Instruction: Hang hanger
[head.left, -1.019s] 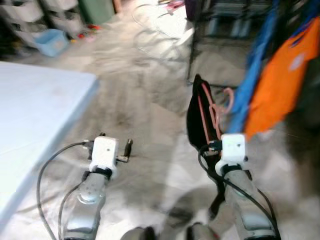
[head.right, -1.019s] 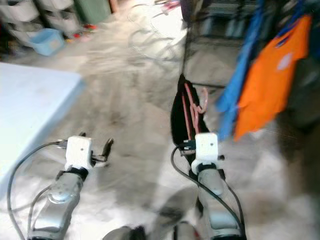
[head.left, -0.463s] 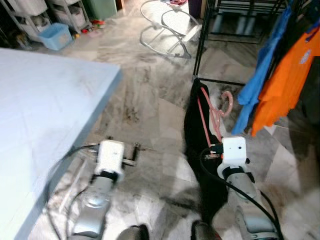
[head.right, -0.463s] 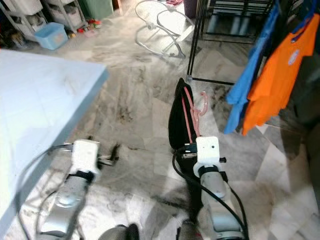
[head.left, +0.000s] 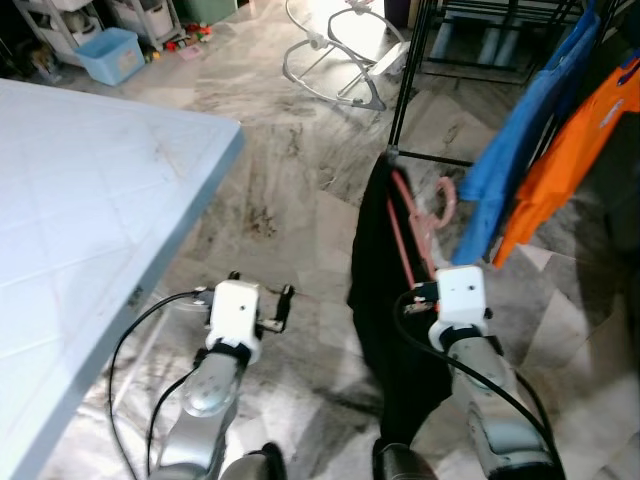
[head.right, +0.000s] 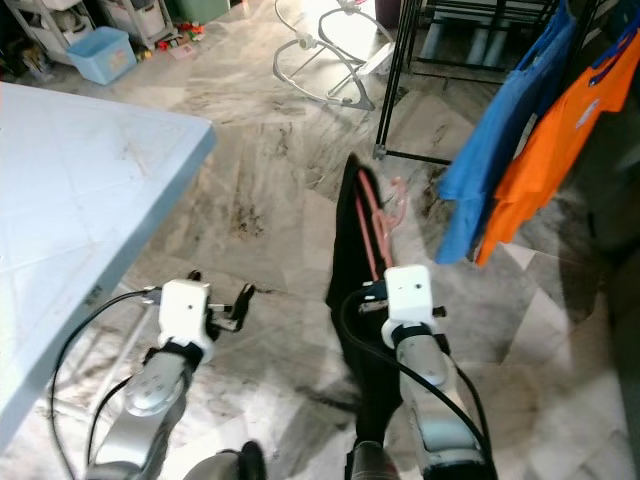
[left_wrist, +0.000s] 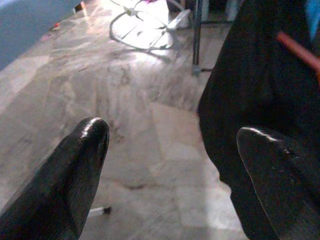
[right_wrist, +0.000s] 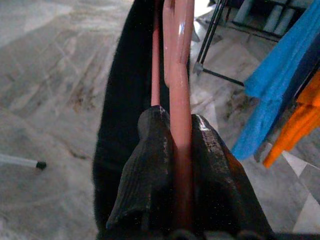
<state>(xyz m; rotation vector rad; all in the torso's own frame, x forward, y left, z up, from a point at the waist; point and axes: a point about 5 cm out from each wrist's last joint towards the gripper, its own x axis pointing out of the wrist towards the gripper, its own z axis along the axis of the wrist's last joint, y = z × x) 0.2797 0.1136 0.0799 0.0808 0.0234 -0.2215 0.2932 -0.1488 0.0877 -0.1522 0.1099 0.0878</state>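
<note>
Pink plastic, the hanger (right_wrist: 179, 100) with its black garment (head.left: 385, 300) sits clenched in the right gripper (right_wrist: 180, 170), hook pointing to 12 o'clock toward the clothes rack (head.left: 410, 75) for hanging, while the left gripper (left_wrist: 170, 165) idles agape.

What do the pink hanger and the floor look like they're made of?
The pink hanger, clamped in the right pincer, looks like moulded plastic: smooth, evenly coloured, with a soft sheen, though coated metal is possible. The floor looks like polished marble or marble-look tile: grey veining, straight joints and bright window reflections.
</note>
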